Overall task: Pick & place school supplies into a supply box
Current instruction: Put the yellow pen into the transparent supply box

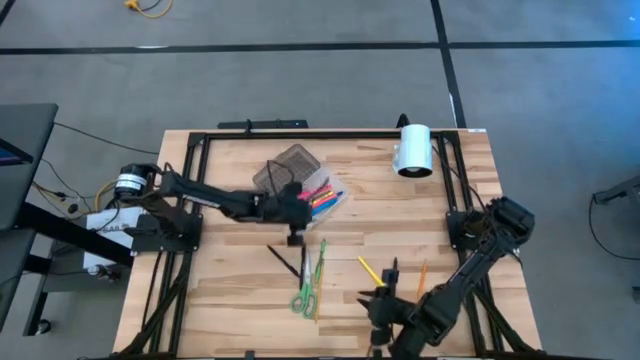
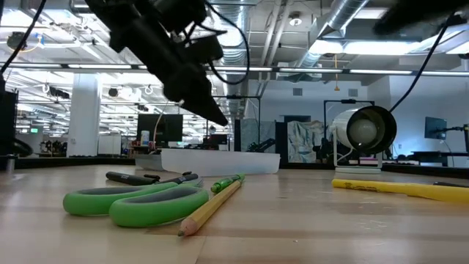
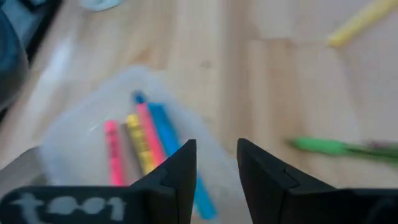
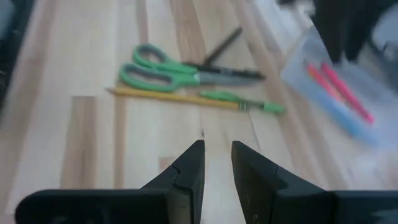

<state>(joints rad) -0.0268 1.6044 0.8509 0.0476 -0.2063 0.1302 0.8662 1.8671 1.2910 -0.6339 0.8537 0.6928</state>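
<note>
The clear supply box [image 1: 318, 197] lies open at mid-table, its grey lid [image 1: 288, 166] tilted back, with pink, yellow and blue pens [image 3: 144, 142] inside. My left gripper [image 3: 216, 144] hangs open just above the box's near edge [image 1: 296, 236], holding nothing. Green-handled scissors [image 1: 305, 292], a yellow pencil [image 4: 174, 96], a green pen [image 4: 244, 101] and a black pen [image 1: 283, 260] lie flat on the table near the front. A yellow pen [image 1: 371, 270] and an orange pencil [image 1: 422, 274] lie to their right. My right gripper [image 4: 216, 144] hovers open at the front right [image 1: 380, 296], pointing toward the scissors.
A white cylinder [image 1: 413, 151] lies on its side at the far right of the table. Black frame rails [image 1: 300, 135] run along the far, left and right edges. Bare wood lies between the scissors and my right gripper.
</note>
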